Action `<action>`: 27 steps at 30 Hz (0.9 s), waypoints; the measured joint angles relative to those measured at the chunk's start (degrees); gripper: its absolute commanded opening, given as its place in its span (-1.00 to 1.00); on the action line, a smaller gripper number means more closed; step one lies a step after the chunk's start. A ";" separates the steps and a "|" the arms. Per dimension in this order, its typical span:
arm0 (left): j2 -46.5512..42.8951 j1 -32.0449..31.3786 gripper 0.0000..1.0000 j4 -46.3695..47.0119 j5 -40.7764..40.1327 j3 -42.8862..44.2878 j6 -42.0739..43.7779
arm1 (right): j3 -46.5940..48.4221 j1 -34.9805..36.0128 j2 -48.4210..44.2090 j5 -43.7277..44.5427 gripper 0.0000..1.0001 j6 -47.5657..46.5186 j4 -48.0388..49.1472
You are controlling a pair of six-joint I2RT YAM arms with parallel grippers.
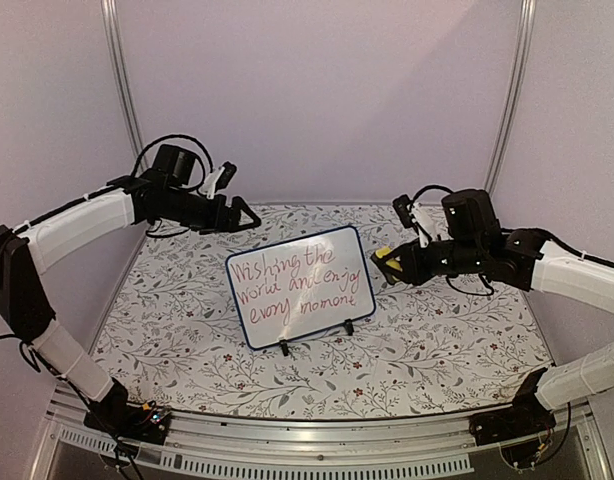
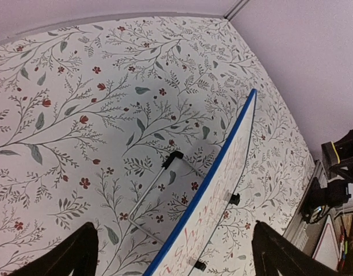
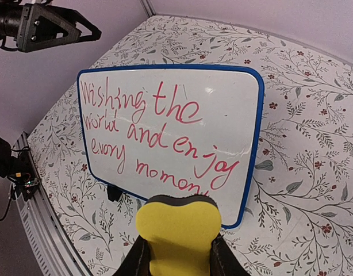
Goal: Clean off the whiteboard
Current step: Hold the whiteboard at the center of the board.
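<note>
The whiteboard (image 1: 299,287) stands near the middle of the flower-patterned worktop (image 1: 437,330), between the two arms, and faces the near edge. It is a small white rectangle with rounded corners and a thin dark-blue frame. In the top view it sits slightly askew, its right side higher in the picture than its left. It leans back on two small black feet (image 1: 284,349) at its lower edge. The left wrist view, which sees it almost edge-on, shows a thin wire stand (image 2: 159,190) propping it from behind. Three lines of loose red handwriting fill most of its face, reading roughly "Wishing the / world and enjoy / every moment", and the last letters are hidden in the right wrist view. The strokes look whole and unsmeared, and the white surface gives off a faint shine. The left claw (image 1: 245,215) hangs in the air behind and above the board's upper left corner with its two fingers spread wide, holding nothing. The right claw (image 3: 179,256) is just beside the board's right edge, closed around a yellow eraser (image 3: 177,230) with a dark top layer, which points toward the board's lower right corner.
</note>
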 measured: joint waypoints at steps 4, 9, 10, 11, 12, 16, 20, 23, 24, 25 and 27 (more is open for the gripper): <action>0.17 1.20 0.71 5.49 7.19 -4.57 -0.44 | 0.46 0.61 0.52 -0.81 -0.59 -0.85 -0.13; 1.42 1.20 0.58 11.26 12.98 -8.92 -1.46 | 2.80 2.38 2.71 -1.05 -0.59 -2.16 -0.63; 1.46 1.20 0.57 12.20 13.70 -9.73 -1.64 | 2.86 2.67 2.84 -1.05 -0.59 -2.47 -0.59; 1.49 1.20 0.57 12.96 14.16 -10.43 -1.86 | 2.86 2.84 2.93 -1.07 -0.58 -2.73 -0.63; 1.49 1.20 0.57 13.90 14.84 -11.26 -1.92 | 2.86 3.04 3.04 -1.07 -0.58 -2.86 -0.61; 1.46 1.20 0.50 17.33 16.68 -14.14 -2.38 | 2.84 3.30 3.13 -1.09 -0.58 -2.95 -0.17; 1.46 1.20 0.28 19.26 17.88 -15.69 -2.84 | 3.06 4.87 4.09 -0.94 -0.59 -2.95 0.94; 1.46 1.20 0.16 20.06 18.86 -15.87 -3.72 | 4.55 6.82 6.43 -0.20 -0.58 -2.91 1.03; 1.46 1.20 0.14 20.63 19.21 -15.98 -4.07 | 5.22 7.43 7.28 0.09 -0.58 -2.86 0.98; 1.38 1.20 0.09 21.22 19.54 -16.28 -4.57 | 6.21 8.28 8.31 0.63 -0.58 -2.86 0.92; 0.44 1.20 0.01 22.40 19.71 -17.77 -5.49 | 7.78 9.66 9.81 1.38 -0.58 -2.86 0.90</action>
